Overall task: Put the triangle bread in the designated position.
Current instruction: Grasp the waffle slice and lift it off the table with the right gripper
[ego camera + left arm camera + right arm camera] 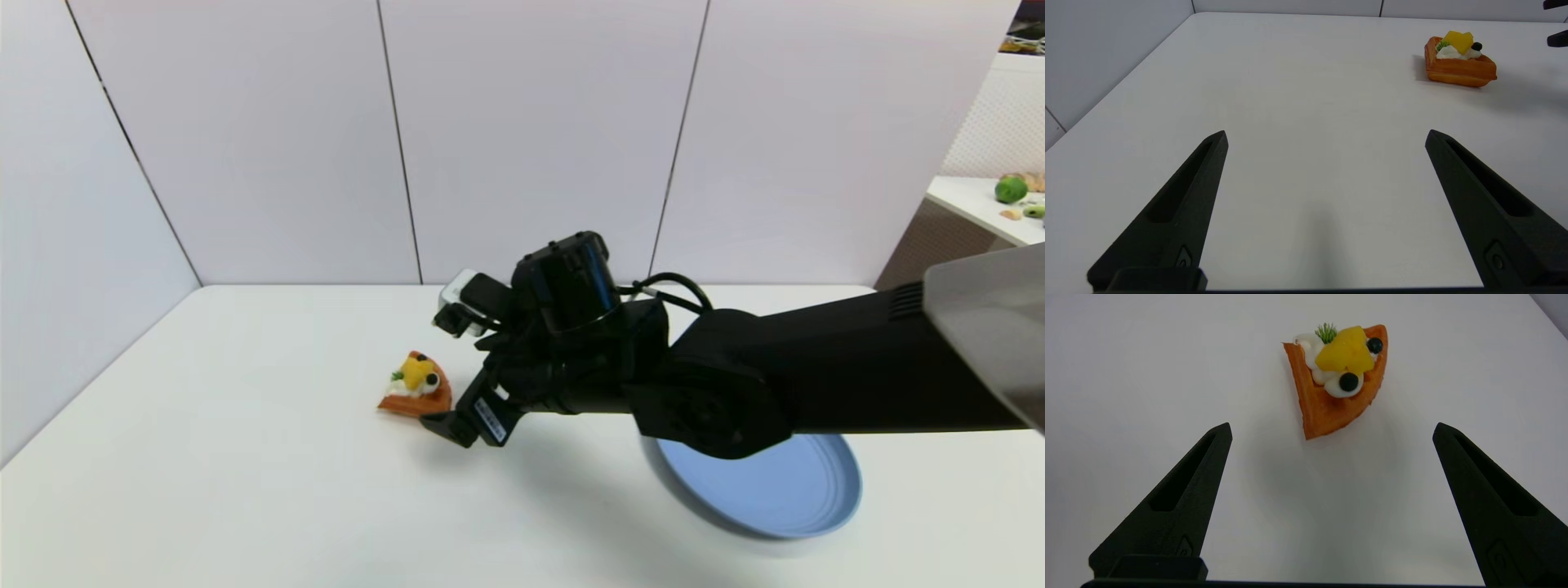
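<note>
Head view: my right arm reaches in from the right across the white counter, passing over the far-left part of a blue plate that sits on the counter toward the right. The right gripper is held just beside the triangle bread, on the bread's right. One black fingertip lies near the wedge's lower right corner; I cannot tell from this view whether it touches.

Right wrist view: the right gripper's fingers are spread wide apart and hold nothing. The triangle bread lies flat on the counter beyond the fingertips, roughly centred between them and clear of both. Its pointed end faces the gripper. The white cream, yellow fruit piece, two dark berries and a green sprig sit on the wider part of the wedge.

Left wrist view: the left gripper hangs above bare counter, its fingers also wide apart and empty. The triangle bread shows well away from it, resting on the counter on its own. Two black tips of the right gripper enter at the picture's edge beside the bread.

The bread rests on the bare counter left of centre, well apart from the blue plate.
</note>
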`<action>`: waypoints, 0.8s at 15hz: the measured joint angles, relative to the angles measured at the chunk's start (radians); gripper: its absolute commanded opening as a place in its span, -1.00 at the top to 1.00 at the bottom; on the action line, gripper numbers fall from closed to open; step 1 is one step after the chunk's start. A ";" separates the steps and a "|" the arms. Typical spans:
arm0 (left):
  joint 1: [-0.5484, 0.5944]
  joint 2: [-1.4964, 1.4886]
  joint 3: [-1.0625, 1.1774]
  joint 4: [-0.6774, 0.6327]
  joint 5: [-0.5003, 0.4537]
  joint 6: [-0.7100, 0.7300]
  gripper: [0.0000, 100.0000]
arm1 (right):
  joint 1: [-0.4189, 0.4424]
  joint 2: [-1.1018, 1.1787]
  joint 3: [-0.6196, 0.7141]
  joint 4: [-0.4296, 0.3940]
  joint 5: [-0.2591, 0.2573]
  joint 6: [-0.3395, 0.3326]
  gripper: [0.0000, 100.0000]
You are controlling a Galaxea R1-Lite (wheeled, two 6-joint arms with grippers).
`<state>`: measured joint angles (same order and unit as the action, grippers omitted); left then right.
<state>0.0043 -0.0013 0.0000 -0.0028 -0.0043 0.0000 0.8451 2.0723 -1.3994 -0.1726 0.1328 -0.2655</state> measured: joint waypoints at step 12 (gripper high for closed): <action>0.000 0.000 0.000 0.000 0.000 0.000 -1.00 | 0.013 0.294 -0.311 0.001 -0.026 0.008 -1.00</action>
<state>0.0043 -0.0013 0.0000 -0.0023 -0.0043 0.0000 0.8581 2.3664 -1.7102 -0.1713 0.1072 -0.2572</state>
